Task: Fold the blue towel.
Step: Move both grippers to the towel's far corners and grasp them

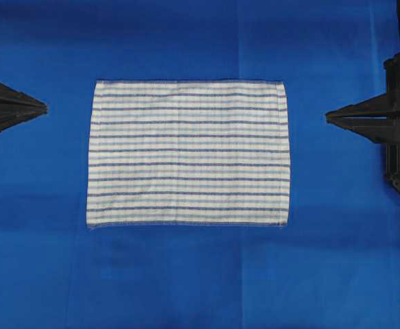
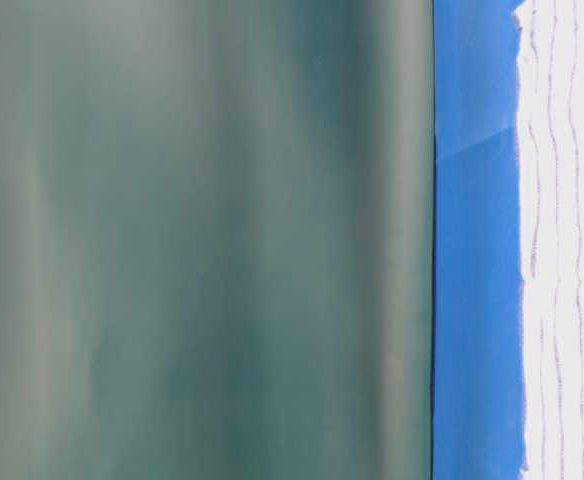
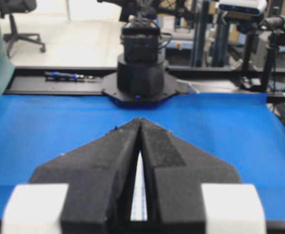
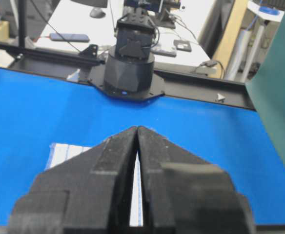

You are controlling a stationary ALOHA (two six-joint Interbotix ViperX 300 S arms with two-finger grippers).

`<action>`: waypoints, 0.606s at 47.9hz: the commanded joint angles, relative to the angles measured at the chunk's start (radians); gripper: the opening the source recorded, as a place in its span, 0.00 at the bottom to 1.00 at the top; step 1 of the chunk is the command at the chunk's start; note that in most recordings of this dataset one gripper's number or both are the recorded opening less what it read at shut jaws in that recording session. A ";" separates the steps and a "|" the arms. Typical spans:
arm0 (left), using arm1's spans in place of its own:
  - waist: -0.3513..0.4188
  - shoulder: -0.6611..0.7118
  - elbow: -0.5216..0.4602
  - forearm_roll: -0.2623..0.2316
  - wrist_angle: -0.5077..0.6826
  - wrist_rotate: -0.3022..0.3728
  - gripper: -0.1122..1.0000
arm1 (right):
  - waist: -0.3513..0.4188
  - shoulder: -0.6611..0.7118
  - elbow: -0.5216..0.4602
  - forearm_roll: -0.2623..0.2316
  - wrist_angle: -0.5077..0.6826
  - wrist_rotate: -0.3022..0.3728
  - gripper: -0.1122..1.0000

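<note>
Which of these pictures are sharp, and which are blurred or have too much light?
Overhead view: evenly lit and sharp, the blue towel shows every stripe. Table-level view: a blurred green sheet fills most of the picture, and the towel at the right edge is overexposed. Left wrist view: the left gripper is soft and close. Right wrist view: the right gripper is likewise soft, the background clearer.
</note>
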 commanded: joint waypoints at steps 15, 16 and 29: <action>0.078 0.071 -0.021 -0.026 -0.009 0.018 0.10 | -0.238 0.098 -0.038 0.023 0.020 0.014 0.04; 0.095 0.081 -0.021 -0.028 -0.009 0.020 0.10 | -0.249 0.109 -0.037 0.026 0.021 0.014 0.04; 0.279 0.250 -0.014 -0.026 -0.014 0.008 0.11 | -0.341 0.253 -0.026 0.067 0.021 0.017 0.07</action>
